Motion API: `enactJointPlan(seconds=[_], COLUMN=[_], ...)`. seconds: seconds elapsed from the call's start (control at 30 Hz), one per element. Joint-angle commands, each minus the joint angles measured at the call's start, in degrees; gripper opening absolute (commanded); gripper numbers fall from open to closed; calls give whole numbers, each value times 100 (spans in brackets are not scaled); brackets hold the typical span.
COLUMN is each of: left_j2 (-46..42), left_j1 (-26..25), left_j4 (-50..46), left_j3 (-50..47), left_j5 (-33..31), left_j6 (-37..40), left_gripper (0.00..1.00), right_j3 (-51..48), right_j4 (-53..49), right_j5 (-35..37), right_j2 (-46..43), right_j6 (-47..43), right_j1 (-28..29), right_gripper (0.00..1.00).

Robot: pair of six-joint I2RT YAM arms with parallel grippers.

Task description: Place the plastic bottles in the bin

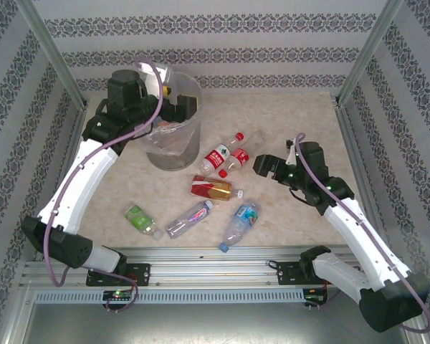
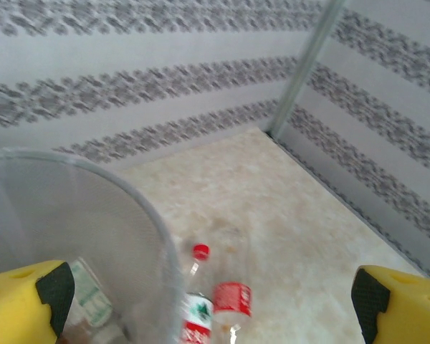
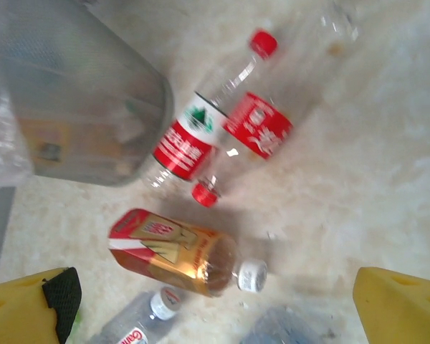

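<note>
- Overhead, surface and room: a beige marbled table (image 1: 294, 115), closed on three sides by striped patterned wallpaper (image 1: 201, 29), with a slotted metal rail (image 1: 215, 276) along the near edge.
- Overhead, task things: the bin (image 1: 173, 136) stands far left. Six plastic bottles lie on the table near it: a red-labelled pair (image 1: 227, 158), an amber bottle (image 1: 211, 188), a pink-labelled bottle (image 1: 190, 218), a blue bottle (image 1: 240, 223) and a green bottle (image 1: 142, 219).
- Overhead, arms: the left gripper (image 1: 178, 106) is over the bin's mouth. The right gripper (image 1: 266, 166) hovers well above the table, just right of the red-labelled pair.
- Left wrist: the left gripper (image 2: 210, 292) has its jaws spread wide and empty. The bin (image 2: 140, 208) rim is below left, with the red-labelled pair (image 2: 231, 297) beside it.
- Right wrist: the right gripper (image 3: 215, 308) has its jaws wide apart, holding nothing. The amber bottle (image 3: 175, 251) lies below, and the red-labelled pair (image 3: 258, 125) lies beside the bin (image 3: 79, 93).
</note>
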Motion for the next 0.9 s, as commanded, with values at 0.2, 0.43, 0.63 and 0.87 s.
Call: enactJointPlan(seconds=[0.2,0.43,0.63,0.87], left_j2=[-779,-1014,-789,-715], left_j1=[-739,-910,-1014,-1114], left_j4=[-643,-578,-673,-654], left_j3=[-1223,-1959,-2140,-2173], left_j5=[117,1130,1901,1946], left_j6=[238,486,680,666], left_gripper=[100,100,100,100], right_j3=[-451,-1108,-1407,-1741], right_j4=[-535,-159,69,757], right_j5=[630,557,527,387], right_j2=[602,983,1149,1309], right_j6=[988,1779,2205,2693], right_j1=[668,1072,1352,1449], right_gripper=[98,98,98,96])
